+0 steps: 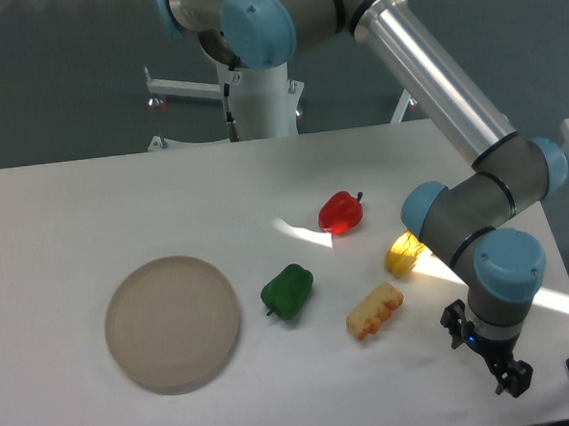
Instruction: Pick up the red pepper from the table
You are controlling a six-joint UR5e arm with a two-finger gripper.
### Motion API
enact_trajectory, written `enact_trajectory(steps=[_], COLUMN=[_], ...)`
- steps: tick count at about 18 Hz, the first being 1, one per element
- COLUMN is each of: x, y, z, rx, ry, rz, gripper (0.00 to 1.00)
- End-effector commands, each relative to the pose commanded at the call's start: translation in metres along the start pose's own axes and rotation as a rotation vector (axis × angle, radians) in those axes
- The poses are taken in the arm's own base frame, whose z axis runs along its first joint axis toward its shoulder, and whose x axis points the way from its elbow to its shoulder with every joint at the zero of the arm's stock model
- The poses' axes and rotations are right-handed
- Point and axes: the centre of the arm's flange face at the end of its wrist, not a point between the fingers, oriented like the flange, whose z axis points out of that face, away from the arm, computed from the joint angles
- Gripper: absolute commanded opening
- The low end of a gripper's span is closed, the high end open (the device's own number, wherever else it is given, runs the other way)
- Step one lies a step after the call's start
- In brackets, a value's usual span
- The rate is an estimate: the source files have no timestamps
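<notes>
i had the fingers point(507, 378) near the bench point(62, 207) front edge; couldn't tell their gap. the glossy red pepper point(341, 212) lay well apart, up-left, untouched.

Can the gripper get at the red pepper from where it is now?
Probably yes. The red pepper sits alone on the table, open from above. The gripper hangs near the front right edge, with the yellow piece roughly between them, so going over it looks easiest.

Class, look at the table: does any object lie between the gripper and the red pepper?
Yes. From the gripper at the lower right, the line to the red pepper passes the yellow curved piece, and the yellow ridged block lies just below it. Approaching from above would avoid both.
</notes>
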Motion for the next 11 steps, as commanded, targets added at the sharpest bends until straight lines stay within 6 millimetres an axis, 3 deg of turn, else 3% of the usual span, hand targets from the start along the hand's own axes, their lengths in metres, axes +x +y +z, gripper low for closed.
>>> enact_trajectory(steps=[6,11], x=[0.003,0.019], y=[-0.005,-0.009], z=[-0.005,-0.028], rx=[0.0,-0.007], ry=[0.0,0.018], rz=[-0.014,-0.015], gripper=[1.0,1.0])
